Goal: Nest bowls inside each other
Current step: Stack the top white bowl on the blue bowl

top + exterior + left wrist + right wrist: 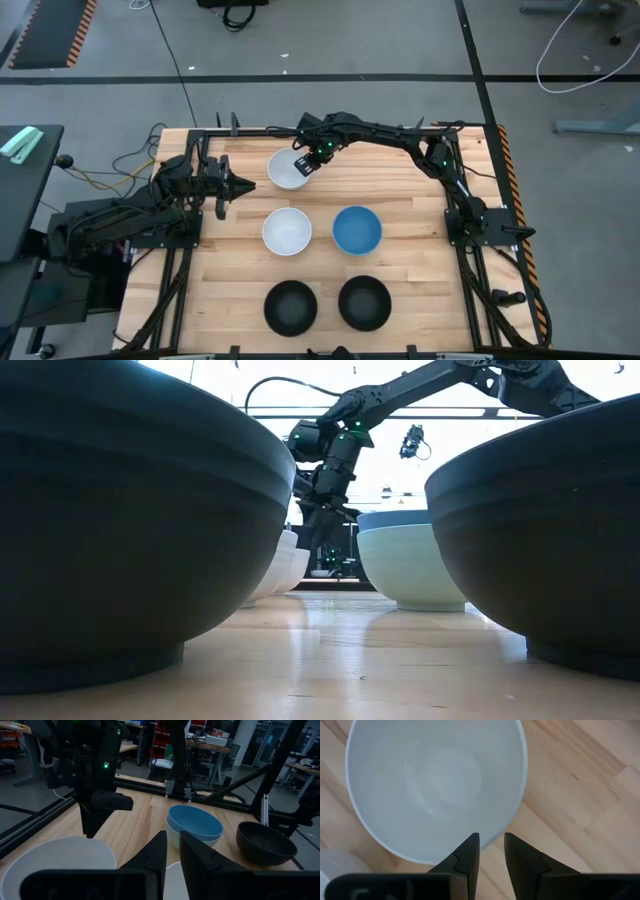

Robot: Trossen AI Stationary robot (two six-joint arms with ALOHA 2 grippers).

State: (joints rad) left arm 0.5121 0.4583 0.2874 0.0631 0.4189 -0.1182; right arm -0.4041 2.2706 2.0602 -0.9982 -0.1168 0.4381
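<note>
Task barely begun. One pair looks nested already: in the left wrist view the blue bowl (357,229) sits inside a pale one, prob. the mint, though the light there is poor. The rest lie apart on the table (420,285): far white bowl (290,169) at the back, near white bowl (287,231) mid-table beside the blue, two black bowls (290,305) (364,303) at the front.

Right gripper (491,842) hangs over the far white bowl's rim, fingers a narrow gap apart, holding nothing; whether it touches the rim I can't tell. Left gripper (172,851) waits at the left edge, fingers nearly together, empty.

Left to do: stack the four loose bowls w/ the pair.
</note>
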